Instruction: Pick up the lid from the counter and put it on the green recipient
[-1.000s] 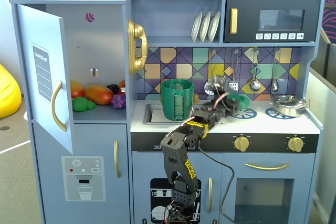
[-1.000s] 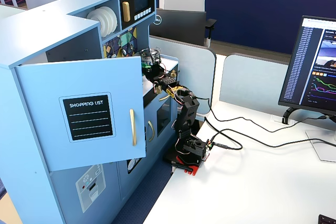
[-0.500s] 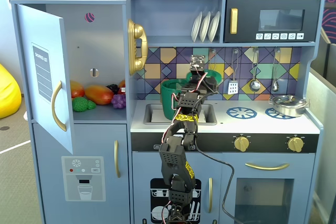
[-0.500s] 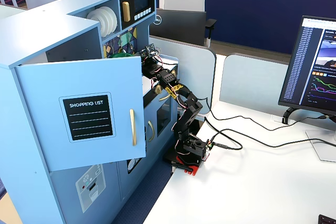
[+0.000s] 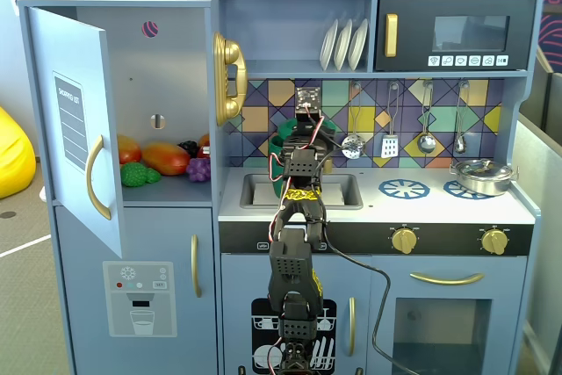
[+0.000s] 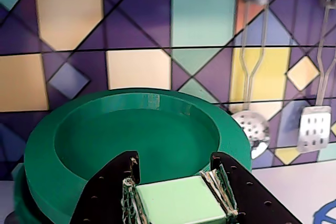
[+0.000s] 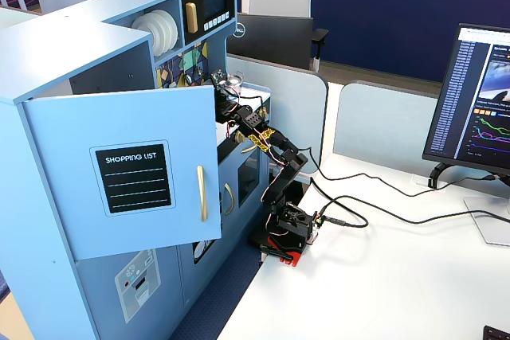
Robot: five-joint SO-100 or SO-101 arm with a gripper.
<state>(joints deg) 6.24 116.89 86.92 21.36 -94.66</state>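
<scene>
In the wrist view my gripper (image 6: 176, 184) is shut on the pale green tab handle (image 6: 178, 200) of the round dark-green lid (image 6: 131, 129). The lid fills the lower half of that view, level, in front of the tiled back wall. A strip of darker green, the green pot (image 6: 20, 198), shows just under the lid's left edge; I cannot tell whether they touch. In a fixed view the gripper (image 5: 305, 133) reaches over the green pot (image 5: 278, 160) at the back left of the white counter (image 5: 378, 210), and the arm hides most of the pot.
The pot stands in the recessed sink (image 5: 341, 191). Blue burner rings (image 5: 403, 188) and a silver pot (image 5: 481, 175) are to the right. Utensils (image 5: 391, 133) hang on the back wall. The fridge door (image 5: 75, 129) stands open at the left.
</scene>
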